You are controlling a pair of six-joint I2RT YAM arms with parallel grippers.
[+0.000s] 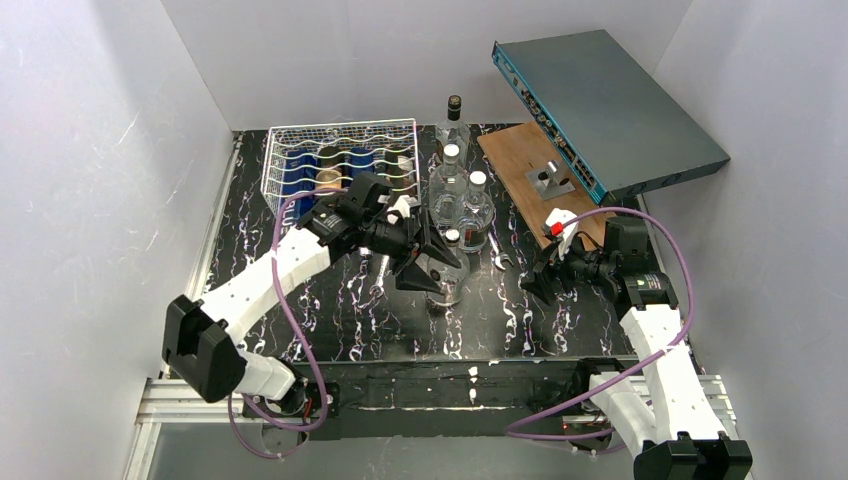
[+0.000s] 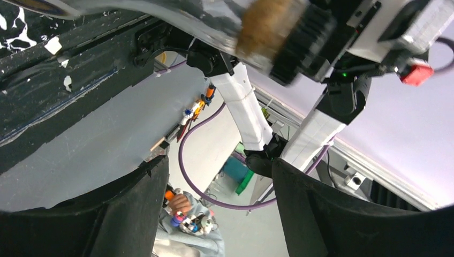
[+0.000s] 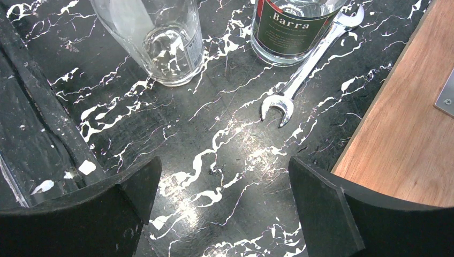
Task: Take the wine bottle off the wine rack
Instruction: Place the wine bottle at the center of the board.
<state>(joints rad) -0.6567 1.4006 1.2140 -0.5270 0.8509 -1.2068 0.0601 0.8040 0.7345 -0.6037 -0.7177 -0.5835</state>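
Note:
The wine rack [image 1: 340, 135], a silver-white wire basket, sits at the back left with dark bottles lying in it. A clear wine bottle [image 1: 453, 278] stands upright on the black marbled table, off the rack. My left gripper [image 1: 430, 265] is right beside this bottle on its left. In the left wrist view the left gripper [image 2: 219, 166] is open with nothing between its fingers, and a blurred bottle top [image 2: 267, 24] crosses the upper edge. My right gripper [image 1: 535, 285] hovers open over bare table [image 3: 222, 166]; the clear bottle's base [image 3: 166, 45] stands ahead of it.
Three more clear bottles [image 1: 462, 185] stand behind the wine bottle, one labelled Barra [image 3: 294, 27]. A wrench [image 3: 300, 75] lies beside it. A wooden board [image 1: 535, 175] and a tilted blue-grey metal box [image 1: 610, 105] occupy the back right.

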